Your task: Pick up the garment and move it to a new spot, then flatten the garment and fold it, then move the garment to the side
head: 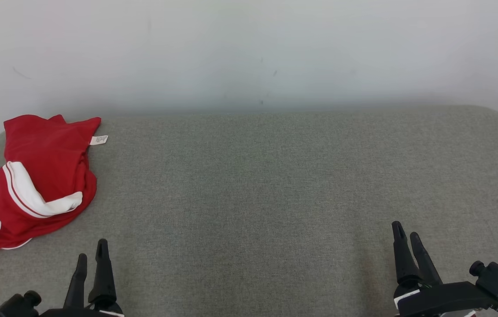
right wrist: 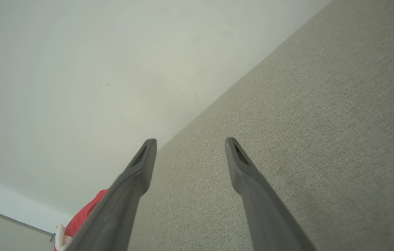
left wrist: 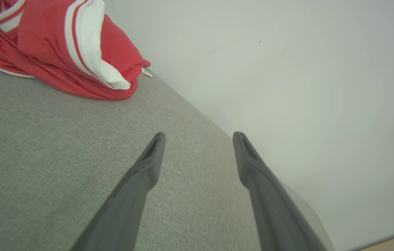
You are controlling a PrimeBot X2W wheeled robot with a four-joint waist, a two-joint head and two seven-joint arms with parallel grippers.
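Pincers: left pincer [head: 92,248] at lower left, right pincer [head: 406,229] at lower right; both released, empty.
Garment: red-and-white garment [head: 42,176] lies bunched at frame's left edge on the grey surface [head: 253,185].
Handling: probably light and limp; you should pinch a raised fold.

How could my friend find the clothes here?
Find the wide grey table against the pale wall. On its far left end lies the crumpled garment. It alone is bright red with white stripes; all around is plain grey.

You will find garment [head: 46,163] on worktop [head: 275,185], far left end, near rear edge. Tag [head: 98,140] at its rear right corner. Wall [head: 249,53] behind worktop.
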